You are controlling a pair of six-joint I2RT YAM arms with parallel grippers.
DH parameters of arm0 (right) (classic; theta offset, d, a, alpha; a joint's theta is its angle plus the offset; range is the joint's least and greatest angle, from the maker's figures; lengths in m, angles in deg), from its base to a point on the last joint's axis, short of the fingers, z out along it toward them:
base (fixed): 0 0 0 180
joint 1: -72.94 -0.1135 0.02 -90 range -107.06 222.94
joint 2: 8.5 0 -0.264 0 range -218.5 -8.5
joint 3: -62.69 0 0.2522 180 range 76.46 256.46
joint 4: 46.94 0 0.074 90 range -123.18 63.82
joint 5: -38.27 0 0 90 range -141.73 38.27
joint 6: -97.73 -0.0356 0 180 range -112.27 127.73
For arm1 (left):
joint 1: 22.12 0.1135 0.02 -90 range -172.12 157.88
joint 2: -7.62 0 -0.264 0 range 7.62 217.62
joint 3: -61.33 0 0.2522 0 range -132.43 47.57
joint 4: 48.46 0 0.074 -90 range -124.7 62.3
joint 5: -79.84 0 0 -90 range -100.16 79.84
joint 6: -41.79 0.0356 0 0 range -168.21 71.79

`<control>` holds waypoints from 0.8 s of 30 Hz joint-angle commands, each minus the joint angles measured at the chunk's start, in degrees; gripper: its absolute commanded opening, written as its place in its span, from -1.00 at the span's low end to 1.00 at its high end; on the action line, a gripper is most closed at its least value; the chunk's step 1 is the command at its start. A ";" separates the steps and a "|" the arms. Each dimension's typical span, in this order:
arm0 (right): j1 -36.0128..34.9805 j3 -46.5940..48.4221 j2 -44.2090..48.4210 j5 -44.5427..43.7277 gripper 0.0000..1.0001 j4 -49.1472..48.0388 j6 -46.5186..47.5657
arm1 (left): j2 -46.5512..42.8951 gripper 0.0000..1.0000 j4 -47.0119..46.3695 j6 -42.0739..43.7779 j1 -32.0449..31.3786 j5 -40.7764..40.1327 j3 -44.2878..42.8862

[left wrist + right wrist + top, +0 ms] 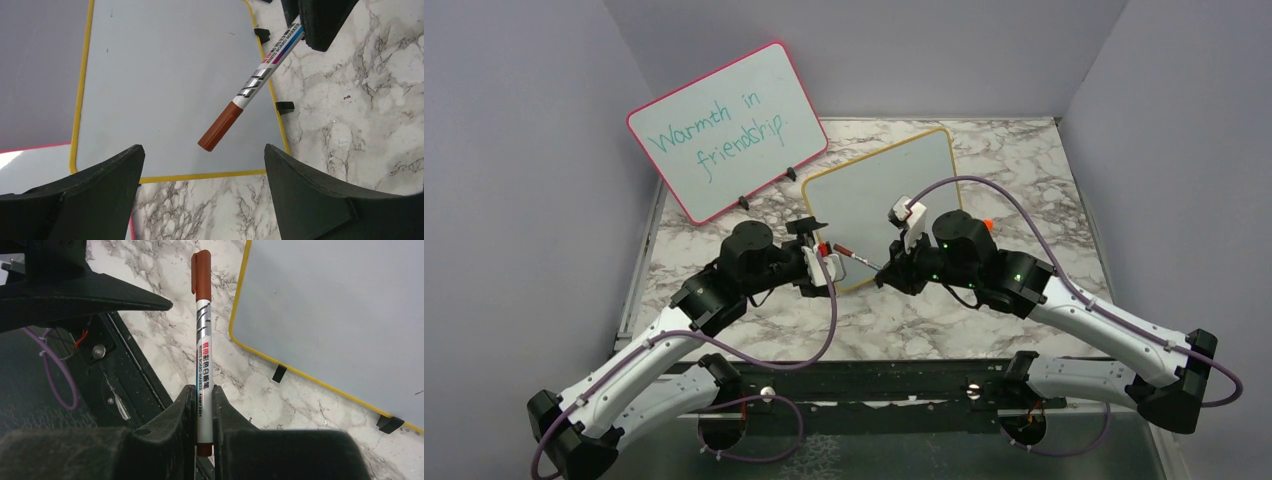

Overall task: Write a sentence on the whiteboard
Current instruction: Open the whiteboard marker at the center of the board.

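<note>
Reddish-brown is the colour of the cap on the marker, and the cap is on, so nothing can be written yet. The marker is clamped near its tail end by the right hand, jaws shut tight on the barrel, with the capped end stuck out toward the left hand. That one is spread wide with nothing held. The cap is seen just ahead of the gap between its fingers, not touched.

Best guess: the marker is being offered that way so the cap can be pinched and pulled off from the other side. The layout makes little sense otherwise.

The whiteboard, yellow-framed, is parked on its small black feet on the marble counter, right behind both hands. Its surface is blank apart from a few tiny specks. It's probably kept close so the tip can be brought straight to it once uncapped.

The pink-framed board with teal writing is propped further back on the left, out of the way. The task looks barely started.
</note>
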 commanded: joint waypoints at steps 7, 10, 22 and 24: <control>0.09 2.24 0.81 5.52 -0.98 0.41 0.23 | 3.49 0.42 0.03 6.27 -1.12 8.14 -0.12; 0.09 2.06 0.81 6.01 -0.98 0.02 -0.01 | 3.66 0.26 -0.06 6.99 -1.35 7.90 -0.17; 0.09 1.69 0.33 5.85 -0.98 -1.99 -1.61 | 3.17 -0.53 -0.53 7.73 -1.94 8.49 1.43; 0.09 1.30 0.33 6.05 -0.98 -2.82 -2.08 | 2.90 -0.63 -0.97 7.74 -1.97 8.34 1.95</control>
